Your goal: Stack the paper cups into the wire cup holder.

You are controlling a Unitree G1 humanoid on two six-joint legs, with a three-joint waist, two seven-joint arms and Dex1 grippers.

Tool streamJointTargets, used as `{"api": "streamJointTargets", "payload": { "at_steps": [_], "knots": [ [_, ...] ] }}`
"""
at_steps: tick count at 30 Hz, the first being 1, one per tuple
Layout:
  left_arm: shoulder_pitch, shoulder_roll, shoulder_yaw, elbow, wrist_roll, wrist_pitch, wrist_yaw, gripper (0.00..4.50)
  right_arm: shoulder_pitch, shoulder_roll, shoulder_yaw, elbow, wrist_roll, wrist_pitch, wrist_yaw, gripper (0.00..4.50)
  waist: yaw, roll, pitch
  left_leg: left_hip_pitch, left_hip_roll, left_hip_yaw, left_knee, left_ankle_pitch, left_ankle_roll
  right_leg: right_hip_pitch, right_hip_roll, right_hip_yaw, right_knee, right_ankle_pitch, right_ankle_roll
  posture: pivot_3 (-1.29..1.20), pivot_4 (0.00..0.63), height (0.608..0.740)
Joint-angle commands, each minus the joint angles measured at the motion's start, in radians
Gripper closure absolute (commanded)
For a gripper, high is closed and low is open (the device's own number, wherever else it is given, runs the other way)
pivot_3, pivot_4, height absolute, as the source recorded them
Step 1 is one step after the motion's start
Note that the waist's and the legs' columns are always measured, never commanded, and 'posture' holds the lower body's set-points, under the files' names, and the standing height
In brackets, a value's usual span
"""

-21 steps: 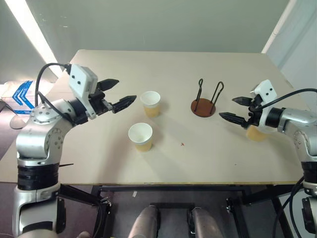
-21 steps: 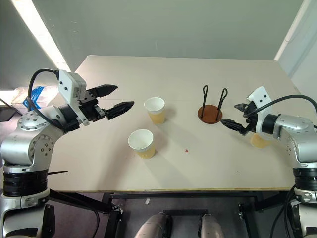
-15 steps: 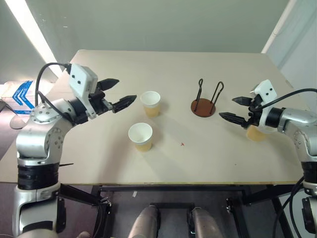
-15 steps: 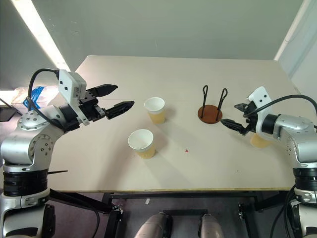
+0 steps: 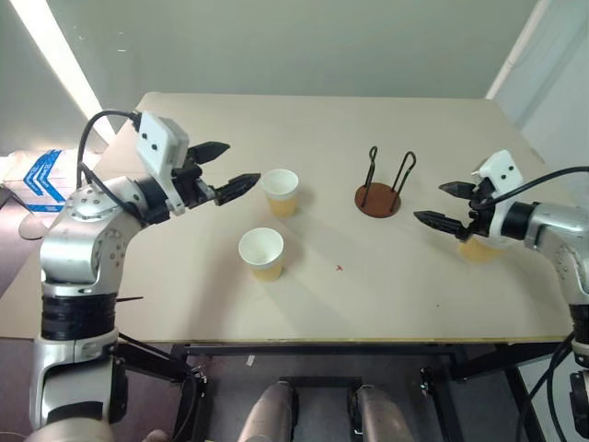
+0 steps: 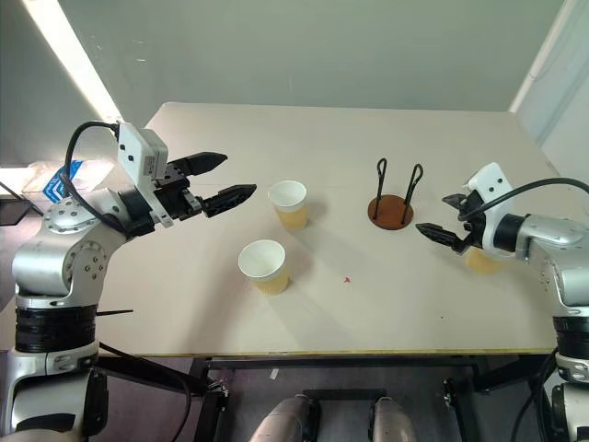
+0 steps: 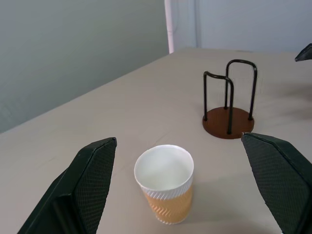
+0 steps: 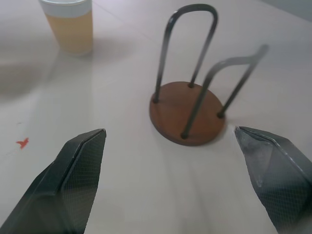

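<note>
Three paper cups stand upright on the table (image 5: pixel 386 304): one cup (image 5: pixel 279 191) near the centre, a second cup (image 5: pixel 261 253) just at its seven o'clock, and a third cup (image 5: pixel 476 248) well off at three o'clock, partly hidden behind the right gripper (image 5: pixel 444 204). Between them stands the wire cup holder (image 5: pixel 379 195), empty. The left gripper (image 5: pixel 224 168) hovers at nine o'clock of the central cup, fingers spread wide, gripping nothing. The right gripper's fingers are also spread wide, pointing toward the holder.
</note>
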Motion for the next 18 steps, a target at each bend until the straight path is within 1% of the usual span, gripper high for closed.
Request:
{"api": "streamJointTargets", "payload": {
  "at_steps": [1, 5, 8, 11, 13, 14, 18],
  "knots": [
    [-0.044, -0.002, -0.019, 0.017, -0.007, -0.026, -0.051, 0.0, 0.019, -0.031, -0.048, -0.075, 0.013, 0.017, -0.004, 0.04, 0.0, 0.0, 0.0, 0.0, 0.0, 0.0, 0.0, 0.0, 0.0, 0.0, 0.0, 0.0, 0.0, 0.0, 0.0, 0.0, 0.15, 0.74],
    [-0.095, -0.013, -0.054, 0.078, 0.016, -0.055, -0.084, 0.0, 0.025, -0.019, -0.061, -0.089, 0.019, 0.037, -0.029, 0.04, -0.001, 0.0, 0.0, 0.0, 0.0, 0.0, 0.0, 0.0, 0.0, 0.0, 0.0, 0.0, 0.0, 0.0, 0.0, 0.0, 0.15, 0.74],
    [-0.129, -0.027, -0.068, 0.117, 0.025, -0.07, -0.102, 0.0, 0.012, -0.002, -0.048, -0.09, 0.021, 0.047, -0.048, 0.04, -0.001, 0.0, 0.0, 0.0, 0.0, 0.0, 0.0, 0.0, 0.0, 0.0, 0.0, 0.0, 0.0, 0.0, 0.0, 0.0, 0.15, 0.74],
    [-0.161, -0.05, -0.095, 0.154, 0.04, -0.092, -0.126, 0.0, -0.066, 0.028, 0.011, -0.013, -0.023, 0.086, -0.095, 0.04, -0.001, 0.0, 0.0, 0.0, 0.0, 0.0, 0.0, 0.001, 0.002, 0.0, 0.0, 0.0, 0.0, 0.0, 0.0, 0.0, 0.15, 0.74],
    [-0.173, -0.059, -0.098, 0.171, 0.043, -0.102, -0.136, 0.0, -0.096, 0.042, 0.031, 0.017, -0.028, 0.09, -0.088, 0.04, -0.002, 0.0, 0.0, 0.0, 0.0, 0.0, 0.0, 0.002, 0.004, 0.0, 0.0, 0.001, 0.0, 0.001, 0.001, 0.0, 0.15, 0.74],
    [-0.178, -0.063, -0.098, 0.178, 0.045, -0.106, -0.14, 0.0, -0.114, 0.05, 0.042, 0.034, -0.035, 0.086, -0.086, 0.04, -0.002, 0.0, 0.0, 0.0, 0.0, 0.0, 0.0, 0.006, 0.01, 0.0, 0.0, 0.001, 0.0, 0.001, 0.001, 0.0, 0.15, 0.74],
    [-0.185, -0.071, -0.099, 0.198, 0.054, -0.115, -0.147, 0.0, -0.196, 0.08, 0.084, 0.125, -0.068, 0.068, -0.077, 0.04, -0.003, 0.0, 0.0, 0.0, 0.0, 0.0, -0.001, 0.006, 0.01, 0.0, 0.0, 0.0, 0.0, 0.001, 0.001, 0.0, 0.15, 0.74]
  ]
}}
